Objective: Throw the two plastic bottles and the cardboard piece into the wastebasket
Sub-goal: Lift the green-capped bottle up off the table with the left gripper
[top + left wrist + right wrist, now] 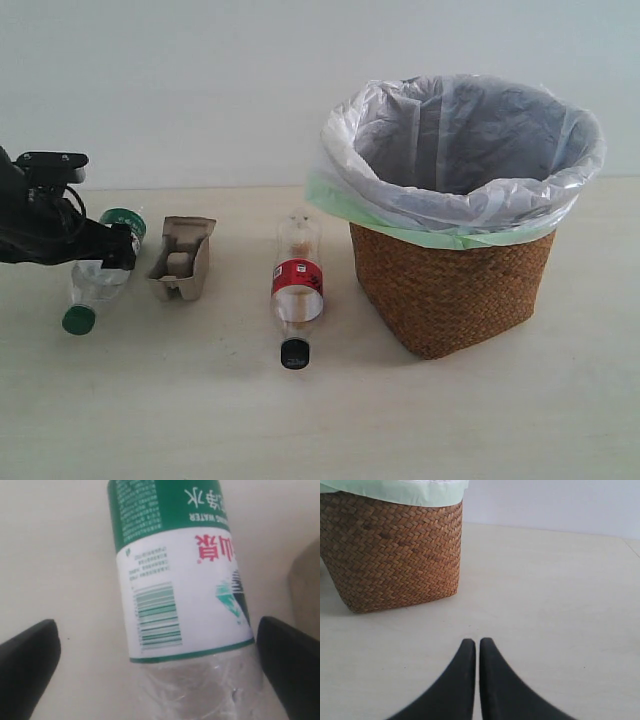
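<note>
Nearest: small clear plastic bottle with black cap and red label [297, 290], lying flat on the pale cream counter [330, 430]. Cap points to 6 o'clock, base to 12. Nothing touches it.

Reading the exterior view as a clock face centred on that bottle:
- At 3 o'clock, just beside it but apart: brown woven wicker wastebasket [450, 290], upright, the largest item. A translucent white plastic bag with pale-green hem [470, 215] lines it and folds over the rim.
- At 9 o'clock, near: small grey-brown moulded cardboard tray [182, 260], raised sides, square bump inside, resting open side up.
- Farther out at 9 o'clock, just beyond the tray: second small clear plastic bottle with green cap and green-white label [98, 280], lying on the counter, cap to 7 o'clock, base to 1.

Left claw [108, 250] sits low over the green-capped bottle's middle. Left wrist view: the two black fingers [27, 665] stand spread wide on either side of the bottle [175, 580], with bare counter showing between one finger and the label. Claw agape, not gripping.

Right claw [477, 645], right wrist view: both dark fingers pressed together, holding nothing, hovering over bare counter. The wastebasket [395, 555] stands ahead of it, well apart.
</note>
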